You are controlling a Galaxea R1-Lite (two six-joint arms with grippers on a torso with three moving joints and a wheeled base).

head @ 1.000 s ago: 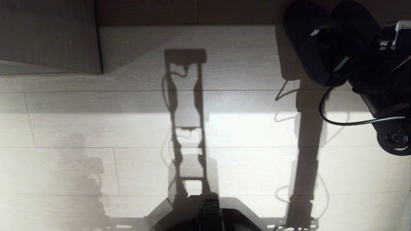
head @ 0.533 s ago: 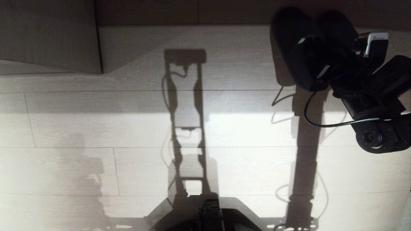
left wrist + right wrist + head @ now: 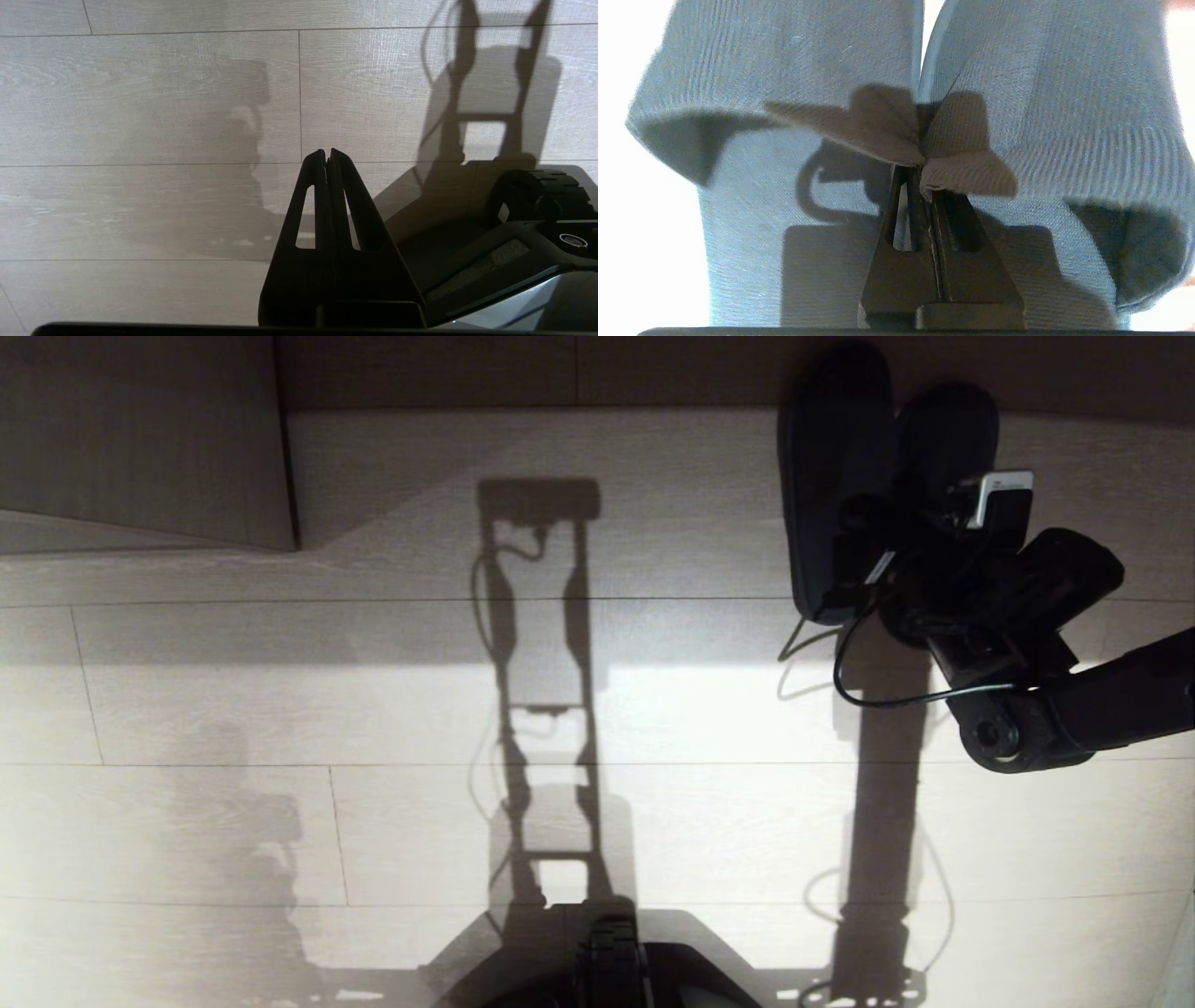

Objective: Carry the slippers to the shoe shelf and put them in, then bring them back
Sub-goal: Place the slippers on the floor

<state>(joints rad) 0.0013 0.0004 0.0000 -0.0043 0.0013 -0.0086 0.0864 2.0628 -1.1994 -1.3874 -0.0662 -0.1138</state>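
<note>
The black slippers (image 3: 836,476) hang side by side at the upper right of the head view, toes pointing away from me toward a dark band along the far edge. My right gripper (image 3: 878,546) is shut on their inner fabric edges, pinched together between its fingertips (image 3: 924,172); one slipper (image 3: 808,70) spreads to each side of the jaws. A pale wood-grain panel with a dark edge strip (image 3: 140,439), part of the shoe shelf, stands at the upper left. My left gripper (image 3: 328,151) is shut on nothing, well above the floor beside my base.
Pale plank floor (image 3: 280,709) fills the view, crossed by my own shadows. My base (image 3: 611,961) sits at the bottom centre. A black cable (image 3: 854,686) loops under the right wrist. The right forearm (image 3: 1120,700) comes in from the right edge.
The right arm has swung left and further into view, carrying the slippers leftward. They have turned from slanted to nearly straight, toes away from me. The left arm has not moved.
</note>
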